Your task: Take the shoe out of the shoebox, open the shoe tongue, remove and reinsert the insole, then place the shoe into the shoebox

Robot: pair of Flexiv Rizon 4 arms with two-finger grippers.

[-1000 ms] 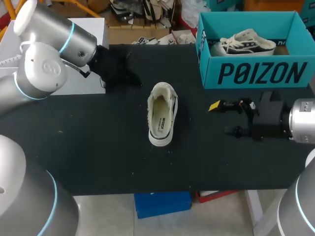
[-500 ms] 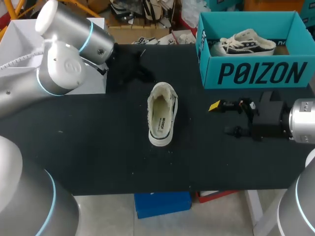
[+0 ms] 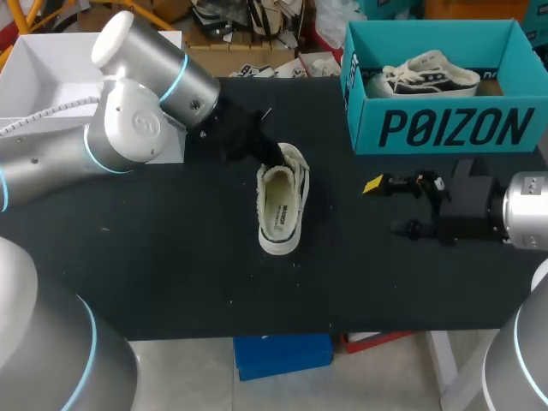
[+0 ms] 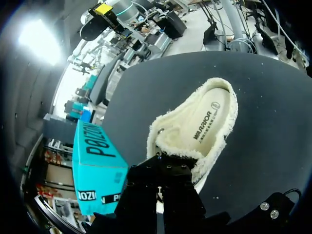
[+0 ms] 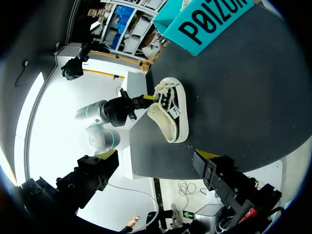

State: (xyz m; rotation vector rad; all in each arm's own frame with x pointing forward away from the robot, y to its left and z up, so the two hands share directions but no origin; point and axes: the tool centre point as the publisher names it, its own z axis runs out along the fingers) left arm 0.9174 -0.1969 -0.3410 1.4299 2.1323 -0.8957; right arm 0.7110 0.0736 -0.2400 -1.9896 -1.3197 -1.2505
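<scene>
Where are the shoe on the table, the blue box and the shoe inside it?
shoe (image 3: 281, 201), head view, on its insole.
shoebox (image 3: 445, 128), head view, on its front wall.
second shoe (image 3: 426, 75), head view, on its side.

The shoe (image 5: 168, 117) lies on the black table (image 5: 234, 97), to the left of the right gripper (image 5: 156, 168), whose fingers stand wide apart. The left gripper (image 5: 145, 99) is at the shoe's laced end. The teal shoebox (image 5: 209, 22) stands far right.

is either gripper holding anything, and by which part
The right gripper is open and empty. The left gripper is at the lace end of the shoe, but whether it grips cannot be told.
</scene>
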